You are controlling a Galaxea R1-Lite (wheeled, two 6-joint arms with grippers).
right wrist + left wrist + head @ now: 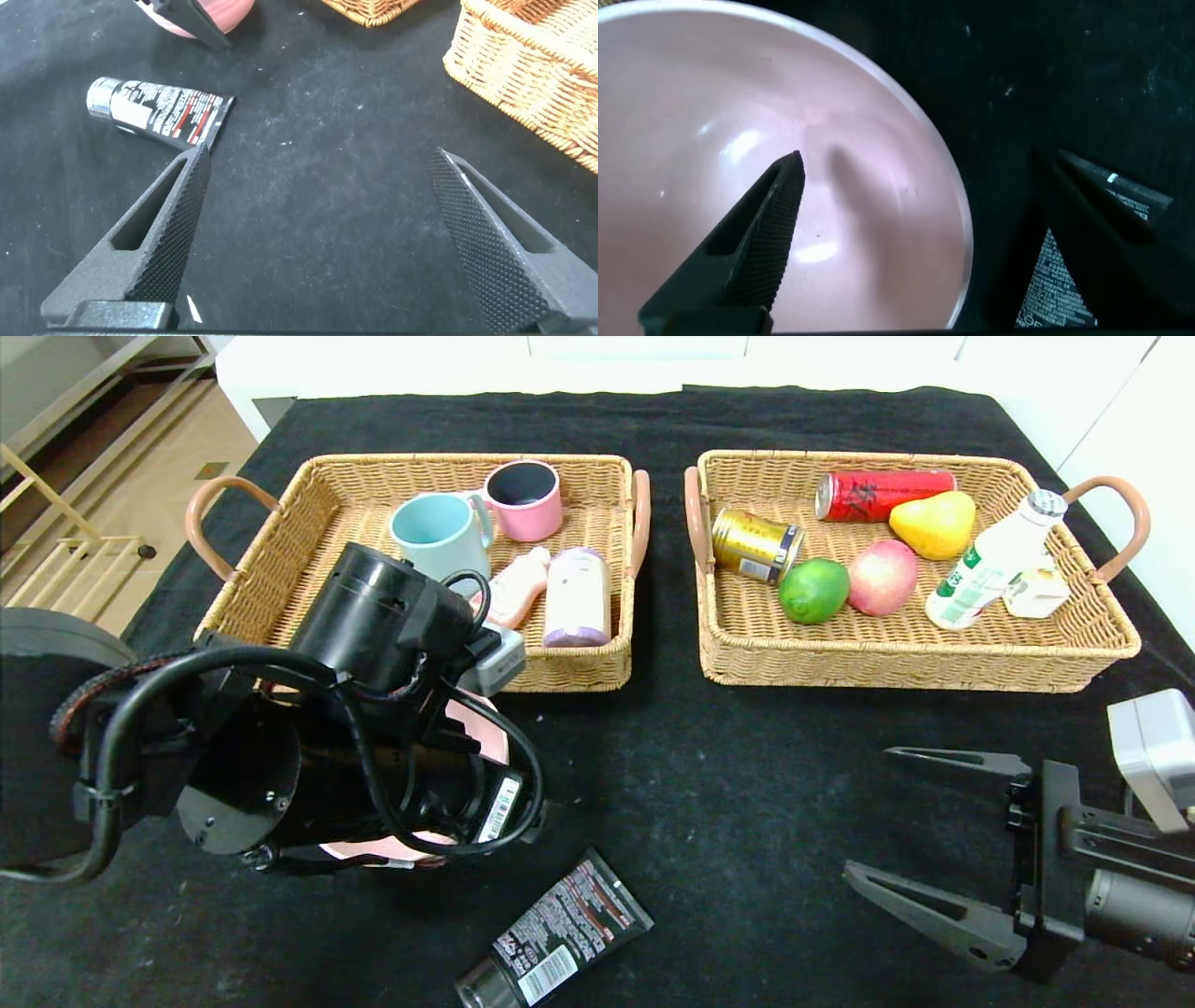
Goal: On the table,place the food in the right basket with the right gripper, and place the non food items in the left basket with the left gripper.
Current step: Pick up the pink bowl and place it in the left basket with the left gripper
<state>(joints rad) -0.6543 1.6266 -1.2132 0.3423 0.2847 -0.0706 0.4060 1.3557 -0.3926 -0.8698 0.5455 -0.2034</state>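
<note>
From the head camera, the left arm reaches down over the pink bowl (485, 733) on the black counter (728, 784); the arm's bulk hides the left hand itself, and only slivers of the bowl's rim show around it. The black tube (553, 933) lies on the cloth just beside that arm, on its right. Beyond the arm sits the left basket (308, 523), holding a blue mug (441, 532), a pink mug (525, 499), the pale pink bottle (515, 586) and a white-and-purple container (577, 597). The right hand (864, 821) hovers low over bare cloth with its fingers spread wide, nothing between them. Ahead of it the right basket (1102, 635) carries the lime (814, 590), the peach (882, 577), the white bottle (994, 562), a gold can (756, 546), a red can (882, 493), a yellow pear (934, 525) and a small white carton (1036, 593).

The left wrist camera shows the left hand (934, 215) spread apart: one finger (757, 247) is inside the pink bowl (682, 131), the other outside its rim, over the cloth and the black tube (1055, 294).

The right wrist camera shows the right hand (322, 233) wide open over empty cloth, the black tube (159, 107) beyond its fingertips and the right basket (533, 65) off to one side.
</note>
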